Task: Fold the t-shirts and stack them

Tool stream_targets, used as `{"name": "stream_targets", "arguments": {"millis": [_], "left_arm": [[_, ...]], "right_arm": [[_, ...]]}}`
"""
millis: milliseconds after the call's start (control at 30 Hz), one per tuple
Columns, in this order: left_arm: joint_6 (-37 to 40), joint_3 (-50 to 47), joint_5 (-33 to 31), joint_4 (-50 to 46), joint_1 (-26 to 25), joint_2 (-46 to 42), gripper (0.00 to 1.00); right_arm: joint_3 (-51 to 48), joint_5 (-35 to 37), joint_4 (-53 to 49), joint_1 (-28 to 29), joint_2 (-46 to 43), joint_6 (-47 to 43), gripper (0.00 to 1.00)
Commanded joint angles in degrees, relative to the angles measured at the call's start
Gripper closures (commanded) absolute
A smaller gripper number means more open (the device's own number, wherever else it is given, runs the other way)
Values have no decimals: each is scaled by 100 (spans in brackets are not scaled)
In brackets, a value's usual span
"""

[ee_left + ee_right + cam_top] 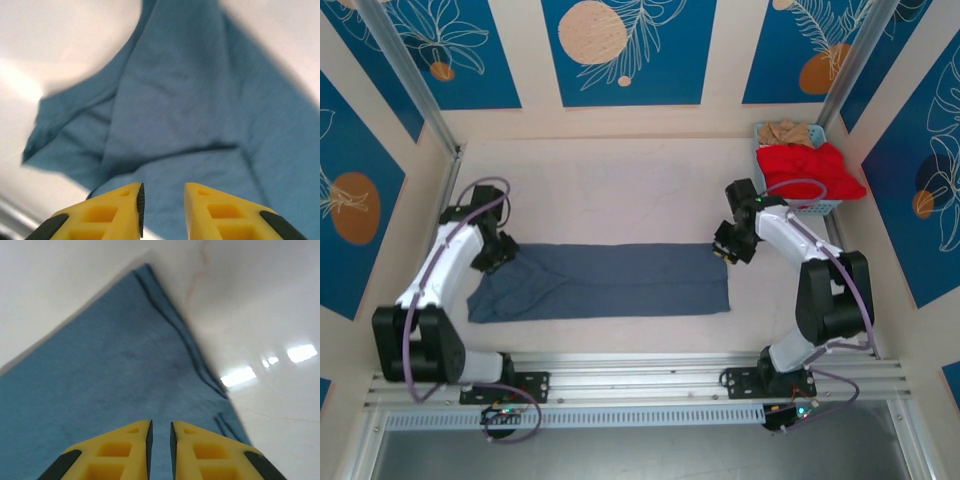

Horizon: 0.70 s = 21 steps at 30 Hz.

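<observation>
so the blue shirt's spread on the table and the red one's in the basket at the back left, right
No: the basket holding the red shirt sits at the back right, not left, as the top view shows. The blue shirt is spread on the table.

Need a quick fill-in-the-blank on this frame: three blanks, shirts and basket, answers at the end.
1. The long folded t-shirt lying on the table is ____ in colour.
2. The basket stands at the table's far ____ corner.
3. In the basket, the red t-shirt lies in front of a ____ one.
Missing words: blue; right; beige.
</observation>
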Motion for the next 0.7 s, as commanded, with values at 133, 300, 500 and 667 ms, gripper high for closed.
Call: {"name": "stream_targets", "arguments": {"millis": [133,300,500,667], "left_arm": [[286,675,678,472,674,1529,78],[646,697,680,639,1340,1666,71],[900,332,1353,834,1983,1439,75],[989,-187,1772,996,2026,1193,74]], "right_arm": [[381,-518,118,-12,752,284,82],[702,-508,-9,-89,1269,198,82],[1042,-498,-316,-284,1815,210,82],[1107,-549,-309,-307,1913,201,82]]}}
